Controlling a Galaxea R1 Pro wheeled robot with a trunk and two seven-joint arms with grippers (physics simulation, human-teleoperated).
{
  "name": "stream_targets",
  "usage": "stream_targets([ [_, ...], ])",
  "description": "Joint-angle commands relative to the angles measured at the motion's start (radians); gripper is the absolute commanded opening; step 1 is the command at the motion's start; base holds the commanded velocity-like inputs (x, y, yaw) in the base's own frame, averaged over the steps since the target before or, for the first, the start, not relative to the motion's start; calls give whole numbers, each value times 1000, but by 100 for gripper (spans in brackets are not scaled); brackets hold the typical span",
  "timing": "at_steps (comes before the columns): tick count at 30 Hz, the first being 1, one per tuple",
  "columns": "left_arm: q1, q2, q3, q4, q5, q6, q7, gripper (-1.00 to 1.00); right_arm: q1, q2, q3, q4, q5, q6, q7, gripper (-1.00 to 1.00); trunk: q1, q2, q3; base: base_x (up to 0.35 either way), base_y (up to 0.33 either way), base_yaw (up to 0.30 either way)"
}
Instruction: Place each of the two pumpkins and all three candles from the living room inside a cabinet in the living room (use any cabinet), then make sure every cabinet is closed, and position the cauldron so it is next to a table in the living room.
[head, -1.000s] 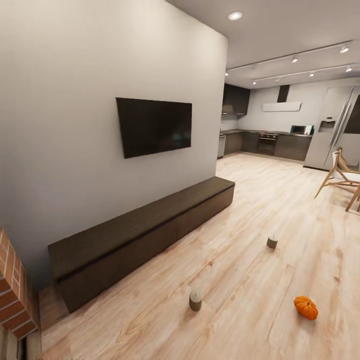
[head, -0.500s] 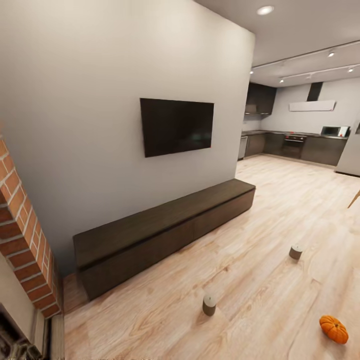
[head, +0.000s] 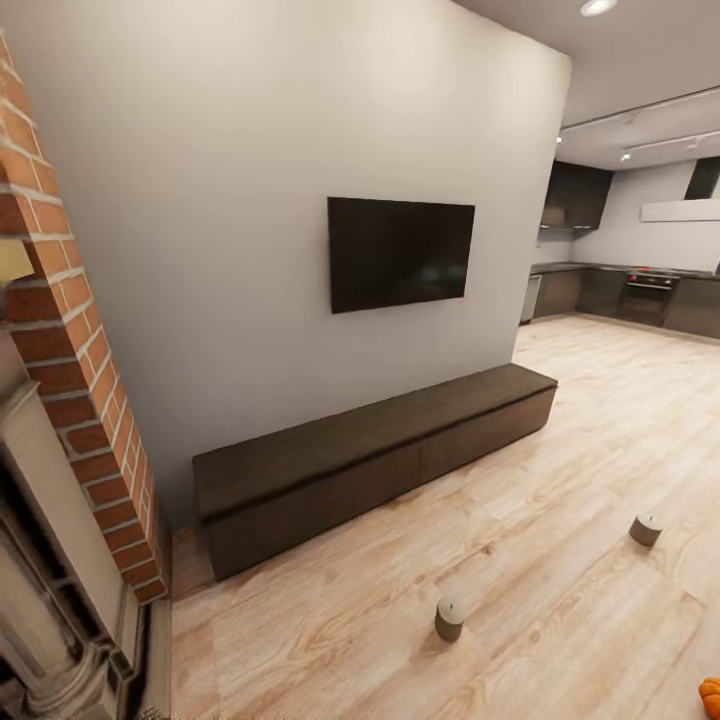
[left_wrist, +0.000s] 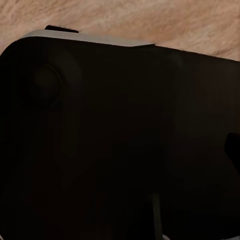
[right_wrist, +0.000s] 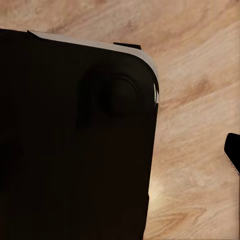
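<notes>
2 candles stand on the wood floor (head: 560, 620), one (head: 449, 619) near the closed cabinet (head: 380, 465), the other (head: 645, 529) farther off. 1 pumpkin (head: 710, 697) peeks in at the frame's corner. Neither hand's grip can be told; dark housing blocks both wrist views.

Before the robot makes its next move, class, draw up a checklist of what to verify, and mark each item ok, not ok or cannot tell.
1. Cabinet drawer fronts all shut: ok.
2. Candles found: not ok; two show on the floor, the near candle and the far candle.
3. Pumpkins found: not ok; one pumpkin shows, cut by the picture's edge.
4. Floor between candles and cabinet free of obstacles: ok.
5. Both hands open and empty: cannot tell.
6. Cauldron next to the table: cannot tell.
</notes>
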Motion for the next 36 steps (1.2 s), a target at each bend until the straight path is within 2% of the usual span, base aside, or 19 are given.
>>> stream_targets([
  [1,0,0,1,-1,7,-1,0,100,0,0,0,2,10,-5,-4,100,0,0,-1,0,0,259],
  [9,0,-1,1,-2,8,-1,0,100,0,0,0,2,9,-5,-4,100,0,0,-1,50,-9,259],
  [20,0,-2,0,-1,8,-1,0,100,0,1,0,2,9,-6,-4,100,0,0,-1,83,-182,259],
  [36,0,-2,0,-2,8,-1,0,100,-1,1,0,2,9,-8,-4,100,0,0,-1,5,-20,259],
])
